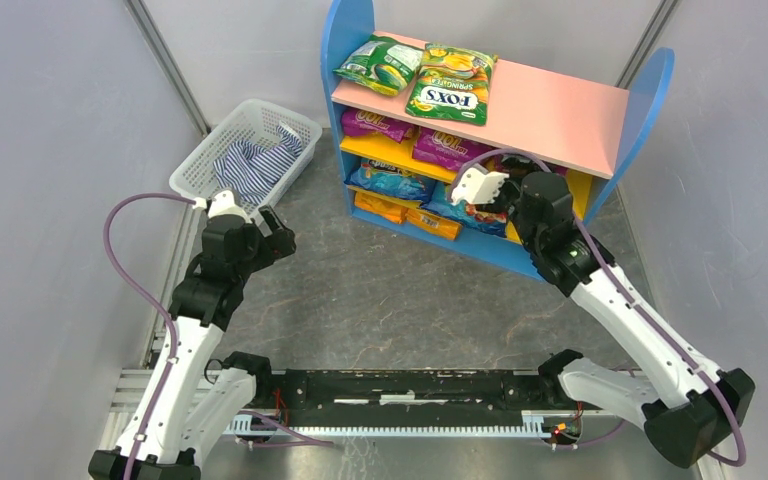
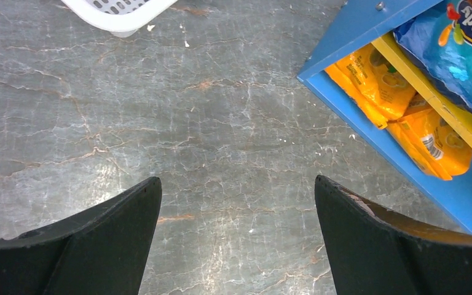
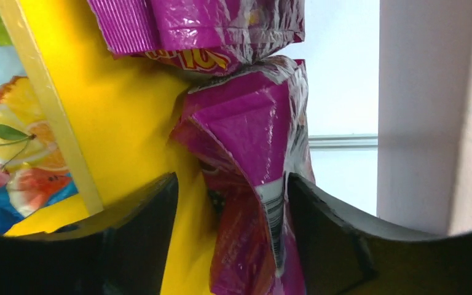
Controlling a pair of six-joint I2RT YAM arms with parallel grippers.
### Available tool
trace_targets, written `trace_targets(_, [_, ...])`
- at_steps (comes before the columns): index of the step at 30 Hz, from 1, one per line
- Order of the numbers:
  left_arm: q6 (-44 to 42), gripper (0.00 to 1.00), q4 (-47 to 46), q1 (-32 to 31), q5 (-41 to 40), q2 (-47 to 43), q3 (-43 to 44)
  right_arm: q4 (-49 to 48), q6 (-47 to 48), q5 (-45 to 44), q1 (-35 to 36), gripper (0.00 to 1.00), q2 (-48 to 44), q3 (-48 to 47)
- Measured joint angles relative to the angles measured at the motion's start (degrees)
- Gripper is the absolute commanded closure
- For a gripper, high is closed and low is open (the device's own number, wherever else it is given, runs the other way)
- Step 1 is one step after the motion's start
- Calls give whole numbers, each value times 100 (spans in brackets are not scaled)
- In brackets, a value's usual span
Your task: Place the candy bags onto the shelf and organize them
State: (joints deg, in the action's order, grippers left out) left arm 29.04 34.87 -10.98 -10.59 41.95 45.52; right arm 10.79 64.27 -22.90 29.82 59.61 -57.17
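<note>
The shelf (image 1: 560, 110) stands at the back with candy bags on every tier. A green bag (image 1: 380, 65) and the FOX'S bag (image 1: 452, 85) lie on the pink top, purple bags (image 1: 445, 148) on the yellow middle board, blue (image 1: 392, 182) and orange bags (image 1: 405, 212) at the bottom. My right gripper (image 1: 522, 178) reaches into the middle tier. In the right wrist view a crumpled purple bag (image 3: 252, 129) stands on the yellow board (image 3: 129, 110) between its parted fingers (image 3: 232, 184); the right finger touches it and the left stands clear. My left gripper (image 2: 238, 187) hangs open over bare table.
A white mesh basket (image 1: 250, 150) holding a striped cloth sits left of the shelf. The shelf's blue base (image 2: 369, 117) with orange bags (image 2: 375, 80) lies to the right of my left gripper. Grey walls close in both sides.
</note>
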Motion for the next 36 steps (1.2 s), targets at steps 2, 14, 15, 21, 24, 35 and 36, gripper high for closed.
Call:
trace_targets(2, [-2, 0, -31, 0, 76, 0, -11, 184, -426, 114, 7, 13, -105, -13])
trace_targets(14, [-295, 0, -234, 0, 1147, -79, -57, 1622, -3639, 1703, 52, 2, -1705, -238])
trace_targets(15, [-295, 0, -219, 0, 1314, -136, -42, 1685, -3960, 1912, 52, 2, -1928, -138])
trace_targets(21, [0, 0, -107, 0, 2299, -511, 763, 2059, -5272, 2306, 55, 2, -2680, -184])
trace_targets(24, [184, 0, -153, 0, 2625, -597, 1690, 1987, -5654, 2256, 55, 2, -2997, -378])
trace_targets(35, [409, 0, -518, 0, 2959, -608, 4358, 1228, -6236, 767, 48, 2, -4496, -704])
trace_targets(36, [415, 0, -553, 0, 2968, -623, 4452, 1224, -6253, 625, 48, 2, -4551, -719])
